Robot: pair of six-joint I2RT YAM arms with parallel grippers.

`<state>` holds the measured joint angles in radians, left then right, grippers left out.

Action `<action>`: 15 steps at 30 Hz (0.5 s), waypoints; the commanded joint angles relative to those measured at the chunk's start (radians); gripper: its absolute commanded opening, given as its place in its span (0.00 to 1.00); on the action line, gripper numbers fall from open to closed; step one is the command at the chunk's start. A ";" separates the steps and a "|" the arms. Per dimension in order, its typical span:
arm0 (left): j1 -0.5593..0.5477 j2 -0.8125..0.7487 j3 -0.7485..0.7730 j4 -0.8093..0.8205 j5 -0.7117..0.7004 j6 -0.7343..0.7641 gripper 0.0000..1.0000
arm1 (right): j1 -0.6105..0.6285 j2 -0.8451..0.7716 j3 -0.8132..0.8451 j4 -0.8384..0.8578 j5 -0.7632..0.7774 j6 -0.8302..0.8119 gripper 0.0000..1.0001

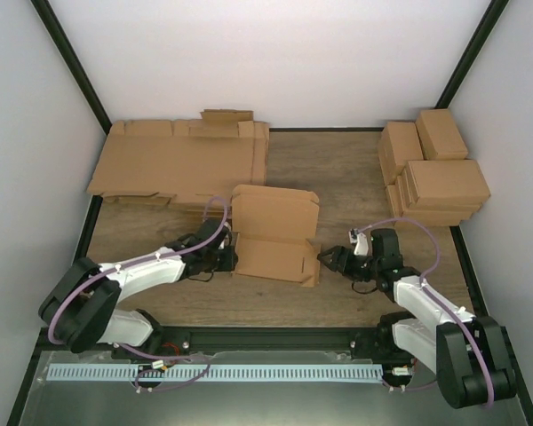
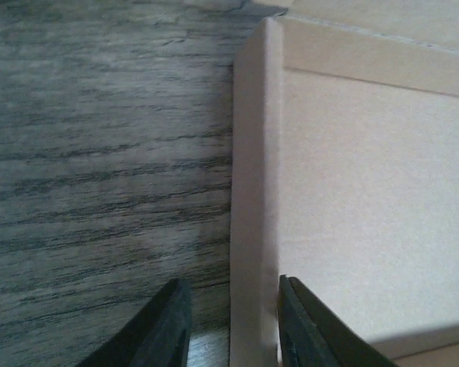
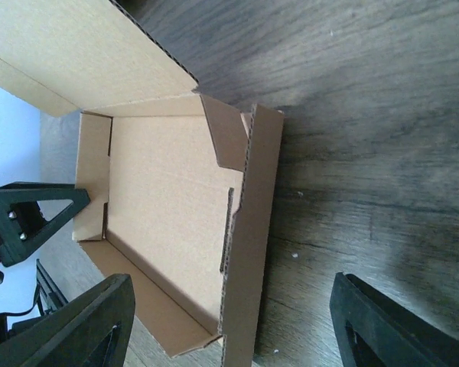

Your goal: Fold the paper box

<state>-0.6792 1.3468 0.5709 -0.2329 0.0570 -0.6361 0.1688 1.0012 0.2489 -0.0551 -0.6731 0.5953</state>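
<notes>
The paper box (image 1: 271, 257) lies near the middle of the bench (image 1: 355, 169), between the two arms. It is half made: plain brown cardboard, a shallow rectangular tray with its lid flap open and leaning back toward the far side. From the right wrist the box (image 3: 168, 199) shows a flat floor and low walls standing along its edges. A small corner tab is folded inward, and a raw corrugated edge runs along the nearest wall. From the left wrist the left end wall (image 2: 256, 191) stands upright off the wood, its top edge rounded, with the smooth floor beside it

The left jaws straddle that wall, parted and gripping nothing. One black finger (image 2: 167, 329) stands clear on the outer side with wood showing in the gap. The other (image 2: 310, 336) sits close against the inner face. The left arm (image 1: 142, 271) reaches in from the near left

The right jaws are spread wide and hold nothing, one finger (image 3: 80, 329) low at each side of their own view. They sit just beside the box's right end

A pile of flat cardboard sheets (image 1: 182, 160) lies at the far left of the bench, and a stack of closed brown boxes (image 1: 435, 169) stands at the far right
</notes>
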 commanded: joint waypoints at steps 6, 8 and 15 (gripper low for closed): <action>0.004 0.060 0.046 0.006 -0.049 0.054 0.10 | -0.003 -0.001 -0.024 0.012 -0.016 0.001 0.73; 0.004 0.052 0.043 0.009 -0.047 0.049 0.04 | -0.002 0.009 -0.031 0.020 -0.037 0.001 0.73; 0.004 0.022 0.011 0.045 0.008 0.024 0.04 | -0.002 -0.010 -0.105 0.192 -0.174 0.082 0.73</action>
<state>-0.6777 1.3975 0.5926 -0.2302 0.0334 -0.5983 0.1688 1.0069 0.1833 0.0135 -0.7406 0.6170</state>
